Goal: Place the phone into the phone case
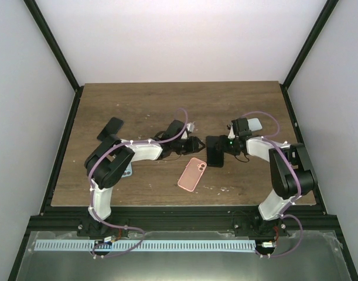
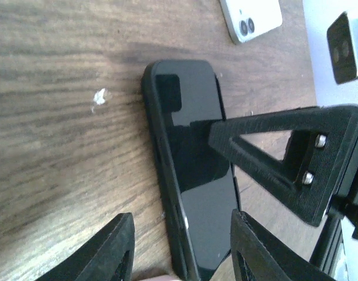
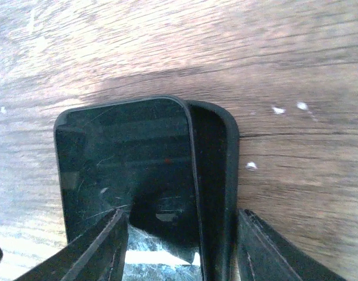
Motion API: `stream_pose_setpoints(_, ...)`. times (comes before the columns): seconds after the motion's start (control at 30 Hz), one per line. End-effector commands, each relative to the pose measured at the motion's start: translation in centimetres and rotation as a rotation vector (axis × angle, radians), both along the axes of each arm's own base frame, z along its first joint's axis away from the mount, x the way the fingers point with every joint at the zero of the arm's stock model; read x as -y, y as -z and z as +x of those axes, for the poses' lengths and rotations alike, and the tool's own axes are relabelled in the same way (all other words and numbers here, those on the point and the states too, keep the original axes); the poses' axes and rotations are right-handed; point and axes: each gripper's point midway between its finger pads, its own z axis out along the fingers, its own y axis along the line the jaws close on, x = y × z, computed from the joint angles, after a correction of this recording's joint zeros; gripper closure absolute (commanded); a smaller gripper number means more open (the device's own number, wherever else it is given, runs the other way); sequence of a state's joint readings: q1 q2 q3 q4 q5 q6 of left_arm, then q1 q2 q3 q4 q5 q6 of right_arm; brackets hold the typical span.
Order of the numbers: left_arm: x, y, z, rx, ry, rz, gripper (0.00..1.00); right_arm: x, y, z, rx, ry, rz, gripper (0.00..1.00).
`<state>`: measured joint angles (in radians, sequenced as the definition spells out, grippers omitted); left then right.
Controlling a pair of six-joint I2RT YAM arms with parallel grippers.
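Black phone (image 3: 126,152) beneath right gripper (image 3: 181,225)

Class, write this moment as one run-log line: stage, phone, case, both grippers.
stage: seating | phone: partly in black case, one side unseated | left gripper: open, at phone's end | right gripper: open, straddling both

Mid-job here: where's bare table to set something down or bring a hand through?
Free: the far strip of table behind both arms, and the near patch between the pink case and the right arm's base. Crowded: the centre, where the left fingers and right fingers flank the black phone, with a white phone by the right wrist.
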<state>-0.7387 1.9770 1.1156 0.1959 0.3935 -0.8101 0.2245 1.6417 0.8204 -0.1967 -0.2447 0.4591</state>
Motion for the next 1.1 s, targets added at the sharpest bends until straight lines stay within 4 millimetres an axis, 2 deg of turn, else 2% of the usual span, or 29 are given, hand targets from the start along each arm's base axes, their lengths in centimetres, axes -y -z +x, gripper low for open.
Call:
stream_pose_setpoints(0.0,0.2,-1.4,2.1,0.083,-0.018,0.009,0.54,-2.5,-0.8,0.2,0.043,-0.119,0.102,0.51)
stream_pose_setpoints(0.13,0.5,-1.4,2.9,0.095,-0.029,0.021,0.56,-3.0,-0.7,-0.4,0.036,-0.134,0.12,0.54)
stream_pose_setpoints(0.3,0.8,-0.1,3.8,0.09,-0.048,0.044,0.58,-3.6,-0.6,-1.4,0.019,-0.152,0.142,0.55)
stream_pose_setpoints(0.6,1.7,1.4,4.8,0.079,-0.037,0.062,0.64,-3.0,0.1,-1.7,0.003,-0.124,0.11,0.59)
stream_pose_setpoints(0.8,2.1,1.7,4.8,0.079,-0.022,0.051,0.78,-2.7,0.3,-1.7,0.008,-0.105,0.105,0.61)
stream_pose_setpoints(1.07,3.2,1.6,4.1,0.05,0.022,-0.013,0.84,-2.8,1.1,-1.8,-0.001,-0.103,0.112,0.64)
